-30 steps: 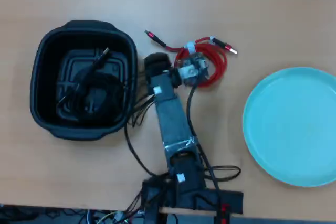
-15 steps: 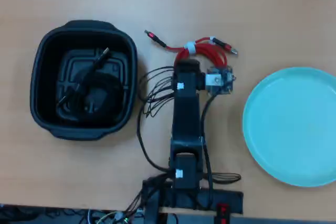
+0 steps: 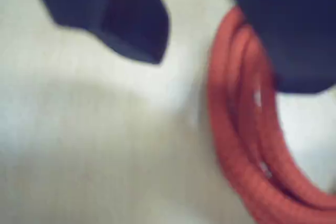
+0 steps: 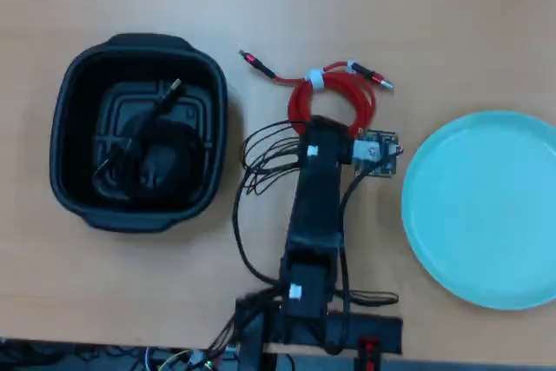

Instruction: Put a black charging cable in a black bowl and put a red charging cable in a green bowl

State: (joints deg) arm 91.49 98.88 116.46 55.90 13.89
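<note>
While the arm leans out over the table, its gripper [image 3: 210, 59] sits low above the red charging cable [image 4: 333, 91]. In the blurred wrist view two dark jaws stand apart with pale table showing between them; one tip hangs over bare surface, the other lies over the red loops, which curve down the right side of that view. So the jaws are spread, and nothing is held between them.

From the overhead view the gripper end is hidden under the arm's own body, whose front edge overlaps the near side of the red coil. A second ago the arm pointed up and to the left, toward the black bowl's rim; half a second ago it stood straight; now it tilts slightly right and reaches a little less far. The small circuit board beside the wrist has shifted right with it. The red charging cable lies where it did, white tie at the top of the coil, two plug ends splayed to either side.

To the left, the black bowl [image 4: 61, 128] holds the black charging cable [image 4: 143, 149] on its gridded floor, unchanged. To the right, well apart from the red coil, the green bowl [image 4: 486, 206] sits on the wooden table [image 4: 434, 6].
</note>
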